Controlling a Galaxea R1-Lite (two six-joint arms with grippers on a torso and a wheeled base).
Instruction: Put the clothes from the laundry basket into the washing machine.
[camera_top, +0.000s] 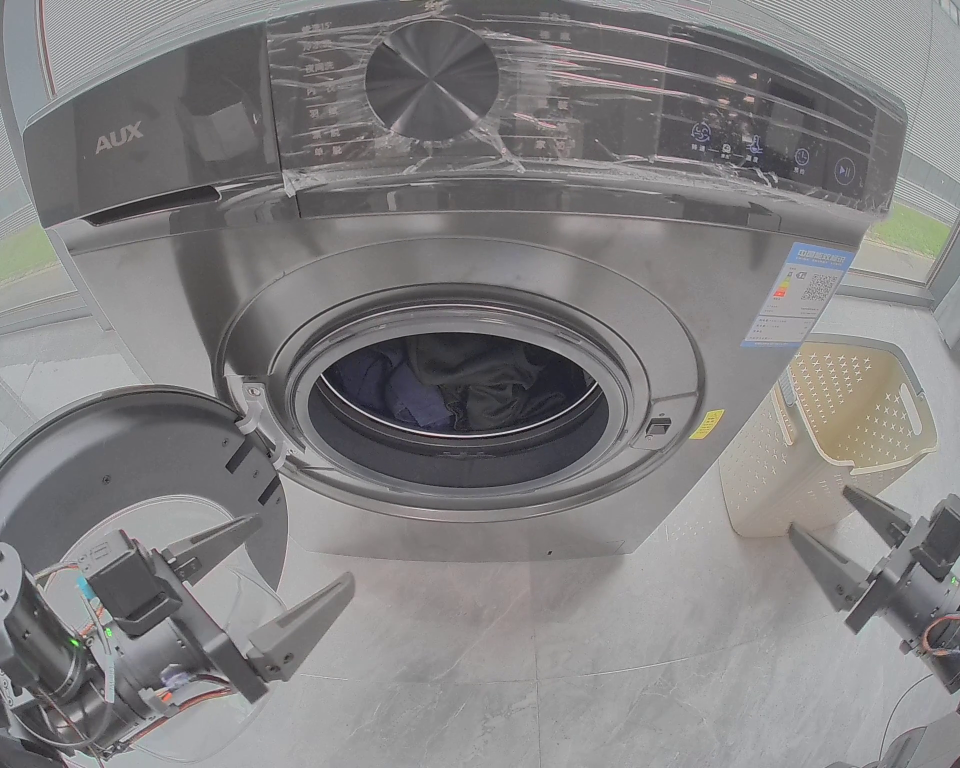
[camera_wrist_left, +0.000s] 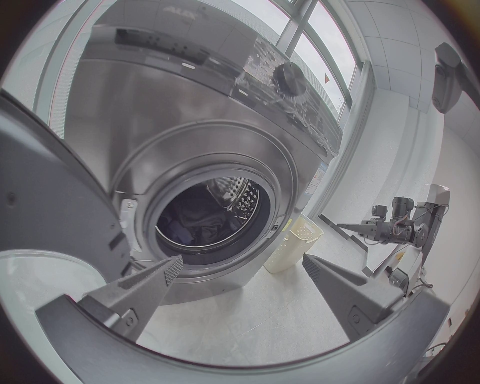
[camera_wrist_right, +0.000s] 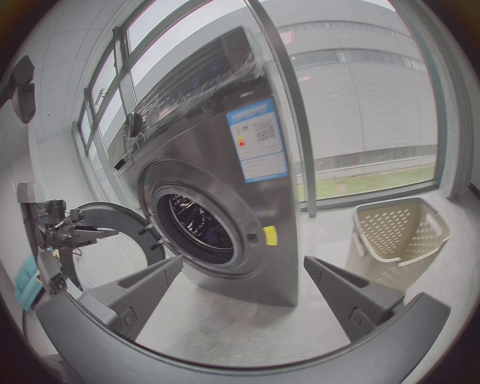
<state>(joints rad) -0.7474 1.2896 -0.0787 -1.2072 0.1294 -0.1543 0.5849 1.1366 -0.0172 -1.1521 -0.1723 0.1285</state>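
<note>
1. Clothes (camera_top: 460, 385) lie in the washing machine (camera_top: 180, 290) at 12 o'clock, with its door (camera_top: 120, 450) standing aside for access.
2. Laundry basket (camera_top: 770, 470), at 3 o'clock, looks empty.
3. Left gripper (camera_top: 300, 550) and right gripper (camera_top: 822, 510) are spread wide, holding nothing.

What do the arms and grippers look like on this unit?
The left gripper and right gripper are matte dark grey: two long wedge-shaped jaws tapering to points, cross-hatched at the inner tips. Black boxy wrist housings sit behind them. Loose orange, red and white cables run along the wrists; a green light glows on the left one.
</note>
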